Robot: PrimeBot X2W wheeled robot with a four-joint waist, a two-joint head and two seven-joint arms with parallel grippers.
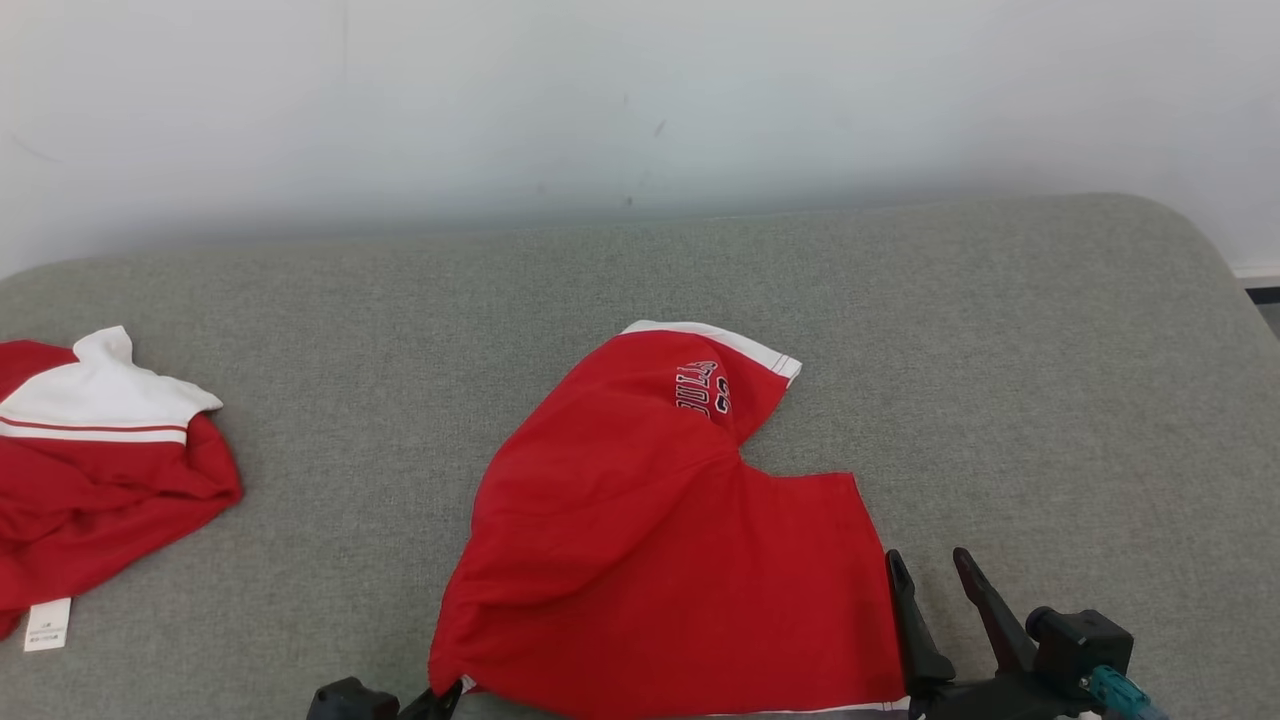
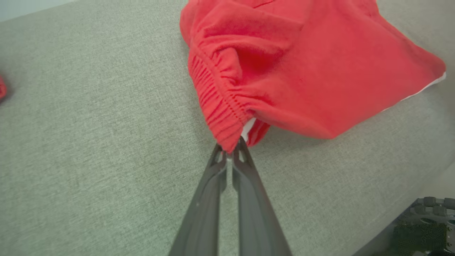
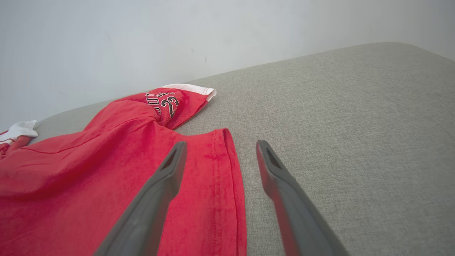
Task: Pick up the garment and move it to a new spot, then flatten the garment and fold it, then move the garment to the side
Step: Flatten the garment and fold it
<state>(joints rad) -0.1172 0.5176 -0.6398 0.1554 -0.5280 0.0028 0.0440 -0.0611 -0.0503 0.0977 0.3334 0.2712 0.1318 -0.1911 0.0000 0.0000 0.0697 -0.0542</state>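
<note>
The garment is a pair of red shorts with white trim and dark lettering, lying near the front middle of the grey cushioned surface. My left gripper is shut on the gathered elastic waistband corner of the garment; in the head view that gripper sits at the garment's lower left corner. My right gripper stands open at the garment's right edge. In the right wrist view its fingers straddle the hemmed edge of the garment, one over the cloth and one over bare surface.
A second red and white garment with a white label lies crumpled at the far left. A pale wall rises behind the surface. The surface's rounded right edge drops off near a dark floor strip.
</note>
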